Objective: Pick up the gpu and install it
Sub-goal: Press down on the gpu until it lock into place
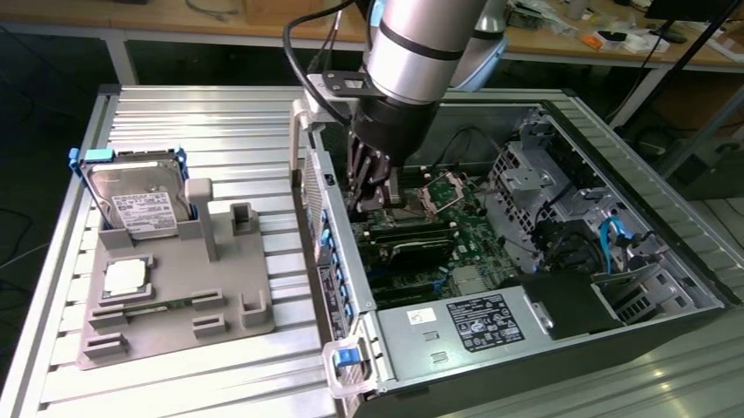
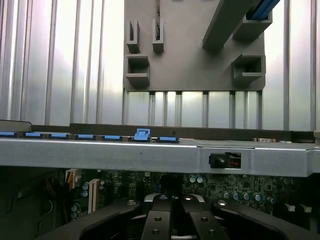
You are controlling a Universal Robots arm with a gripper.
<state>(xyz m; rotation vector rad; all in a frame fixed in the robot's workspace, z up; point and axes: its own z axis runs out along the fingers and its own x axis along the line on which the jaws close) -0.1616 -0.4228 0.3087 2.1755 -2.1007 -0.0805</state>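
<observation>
Clenched end effector [image 2: 172, 220] low inside open computer case [image 1: 651, 287], just beside case wall edge [image 2: 150, 155]; motherboard [image 1: 448, 239] beneath.

So the whole setup sits on a ribbed aluminium table [image 1: 221, 122], slats running across it. On the exterior view's left I've got the grey plastic fixture tray [image 1: 174, 300] lying flat on the slats, with the silver hard drive [image 1: 139, 205] standing in its slot and a small square chip [image 1: 125, 277] seated in front of it. To the exterior view's right, just beside the tray, the open PC case [image 1: 511, 261] lies on its side on the same table.
</observation>
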